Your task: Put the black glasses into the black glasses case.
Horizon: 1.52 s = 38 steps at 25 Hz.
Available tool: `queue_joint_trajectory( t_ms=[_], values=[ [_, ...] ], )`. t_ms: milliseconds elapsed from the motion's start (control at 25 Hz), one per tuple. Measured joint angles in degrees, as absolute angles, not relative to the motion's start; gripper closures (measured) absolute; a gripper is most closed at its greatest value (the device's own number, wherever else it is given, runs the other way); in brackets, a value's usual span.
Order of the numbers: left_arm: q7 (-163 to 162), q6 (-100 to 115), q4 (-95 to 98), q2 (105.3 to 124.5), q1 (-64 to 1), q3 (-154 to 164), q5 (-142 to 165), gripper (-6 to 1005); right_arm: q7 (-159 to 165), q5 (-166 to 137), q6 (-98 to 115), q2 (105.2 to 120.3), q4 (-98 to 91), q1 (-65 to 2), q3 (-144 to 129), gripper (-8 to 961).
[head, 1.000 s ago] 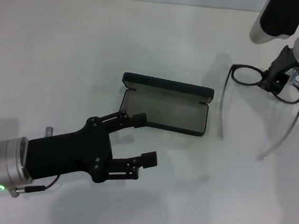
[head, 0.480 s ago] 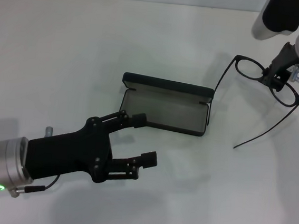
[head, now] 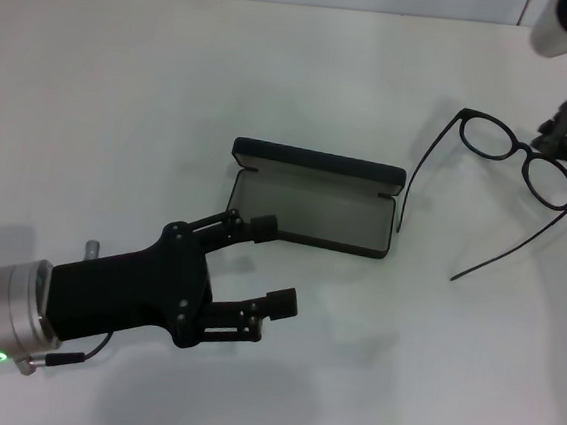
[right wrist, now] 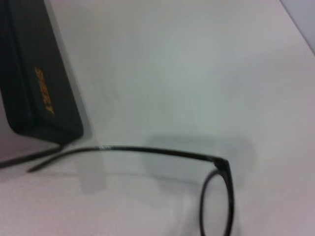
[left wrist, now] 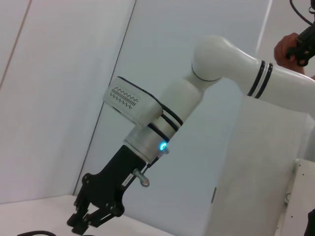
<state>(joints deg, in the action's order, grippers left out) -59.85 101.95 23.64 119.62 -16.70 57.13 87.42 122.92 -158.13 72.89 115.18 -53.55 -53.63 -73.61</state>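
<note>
The black glasses case (head: 315,214) lies open in the middle of the white table, grey lining up, lid (head: 318,163) on the far side. The black glasses (head: 519,155) lie at the far right with both temple arms unfolded; one temple tip reaches close to the case's right end. My right gripper (head: 563,146) is clear of the frame beside the bridge. The right wrist view shows one temple (right wrist: 147,151), a lens rim (right wrist: 216,206) and the case lid's orange lettering (right wrist: 44,89). My left gripper (head: 266,265) stands open just in front of the case's left end, holding nothing.
Bare white table (head: 125,87) lies all around the case. The left wrist view shows my right arm (left wrist: 221,59) against a pale wall, and what looks like a person's hand (left wrist: 288,46) at the edge.
My right gripper has moved right and away from the glasses. The frame has turned, so the temples now point toward the case. The left arm has not moved.
</note>
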Motion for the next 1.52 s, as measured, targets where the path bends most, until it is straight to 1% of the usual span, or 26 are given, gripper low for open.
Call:
queue_joint_trajectory(
  t_ms=[280, 600, 840, 1040, 1360, 1520],
  values=[
    [-59.8, 102.0, 23.6, 119.61, -16.7, 57.1, 87.4, 104, 122.9, -159.2, 75.9, 115.15, -55.8, -52.7, -69.5, 816],
    [-59.6, 102.0, 23.6, 119.70, -17.2, 57.3, 87.4, 104, 123.3, -157.9, 78.4, 115.37, -53.0, -54.4, -61.8, 810],
    [-59.4, 102.0, 23.5, 119.71, -17.2, 57.4, 87.4, 105, 124.2, -156.2, 74.9, 115.63, -48.3, -54.7, -61.5, 624],
    [-59.4, 101.8, 23.2, 119.71, -17.2, 57.5, 87.4, 105, 124.0, -154.8, 69.4, 115.61, -43.2, -55.3, -61.3, 547],
    [-59.3, 101.6, 22.6, 119.75, -17.6, 57.5, 87.4, 105, 123.5, -154.2, 64.4, 115.73, -39.1, -55.5, -61.6, 593],
    [-59.3, 101.6, 22.1, 119.79, -18.0, 57.4, 87.4, 105, 122.3, -153.1, 62.6, 115.75, -36.8, -56.1, -61.6, 595]
  ],
)
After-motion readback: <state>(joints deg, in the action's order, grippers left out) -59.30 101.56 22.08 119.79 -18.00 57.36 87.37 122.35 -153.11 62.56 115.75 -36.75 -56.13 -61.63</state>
